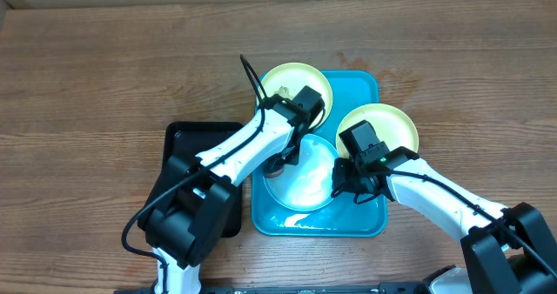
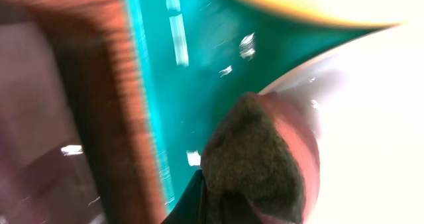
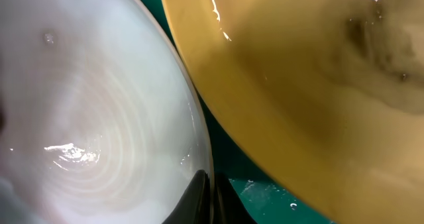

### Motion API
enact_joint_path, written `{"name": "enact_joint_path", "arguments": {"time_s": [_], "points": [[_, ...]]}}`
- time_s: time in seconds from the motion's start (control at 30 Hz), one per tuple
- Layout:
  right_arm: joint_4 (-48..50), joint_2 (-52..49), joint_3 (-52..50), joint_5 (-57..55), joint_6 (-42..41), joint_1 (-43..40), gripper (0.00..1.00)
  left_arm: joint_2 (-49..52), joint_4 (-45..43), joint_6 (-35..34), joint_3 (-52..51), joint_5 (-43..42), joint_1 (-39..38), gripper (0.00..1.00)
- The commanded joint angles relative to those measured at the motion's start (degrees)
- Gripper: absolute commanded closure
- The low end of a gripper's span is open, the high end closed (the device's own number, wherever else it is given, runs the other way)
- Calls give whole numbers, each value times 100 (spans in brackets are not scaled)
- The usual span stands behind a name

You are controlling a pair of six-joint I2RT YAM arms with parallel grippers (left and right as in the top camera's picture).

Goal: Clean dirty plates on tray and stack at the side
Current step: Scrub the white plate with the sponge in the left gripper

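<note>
Left wrist: L end effector (image 2: 228,207) tight on sponge (image 2: 255,158)

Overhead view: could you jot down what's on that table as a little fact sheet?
Tray: turquoise tray, mid-table, carrying all three plates
Far plate: yellow-green plate
Right plate: second yellow-green plate
Near plate: pale blue plate
Left gripper: holds a sponge at the pale blue plate's edge
Right gripper: fingers at the pale blue plate's rim; grip unclear
Beside the tray: black tray, on the left
Stack: none yet
</note>
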State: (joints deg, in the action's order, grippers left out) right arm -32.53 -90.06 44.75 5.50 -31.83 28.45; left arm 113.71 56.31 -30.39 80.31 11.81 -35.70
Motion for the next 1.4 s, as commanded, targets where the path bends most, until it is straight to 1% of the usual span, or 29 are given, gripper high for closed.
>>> {"name": "enact_joint_path", "arguments": {"time_s": [0.0, 0.07, 0.13, 0.23, 0.3, 0.37, 0.43, 0.67, 0.77, 0.9, 1.1, 1.13, 1.2, 1.37], "points": [[-79, -17, -87, -374, 35, -81, 96, 87, -466, 188, 46, -1390, 118, 96], [-79, -17, -87, -374, 35, -81, 96, 186, -896, 140, -33, -2258, 114, 96], [-76, -17, -87, -374, 35, -81, 96, 369, -1231, -48, -74, -2881, 92, 96], [-79, -17, -87, -374, 37, -81, 96, 713, -1436, -138, -74, -3932, 74, 96], [-79, -17, -87, -374, 57, -81, 96, 866, -1427, -133, -74, -4461, 74, 96], [-79, -17, -87, -374, 57, -81, 96, 942, -1309, -133, -74, -4710, 74, 96], [-76, -17, -87, -374, 57, -81, 96, 938, -1154, -129, -74, -4745, 87, 96], [-74, -17, -87, -374, 55, -81, 96, 883, -479, 372, -72, -4889, 90, 96], [-74, -17, -87, -374, 55, -81, 96, 879, -70, 446, -70, -4472, 116, 96], [-76, -17, -87, -374, 55, -81, 96, 868, 483, 378, -68, -3475, 260, 96], [-76, -17, -87, -374, 52, -81, 96, 734, 1051, -496, -68, -962, 551, 96], [-79, -17, -87, -374, 55, -81, 96, 688, 1106, -619, -68, -660, 581, 96], [-92, -17, -87, -374, 55, -81, 96, 549, 1143, -710, -68, -356, 632, 96], [-101, -17, -87, -374, 55, -81, 96, -87, 1021, -890, -68, -254, 704, 96]]}}
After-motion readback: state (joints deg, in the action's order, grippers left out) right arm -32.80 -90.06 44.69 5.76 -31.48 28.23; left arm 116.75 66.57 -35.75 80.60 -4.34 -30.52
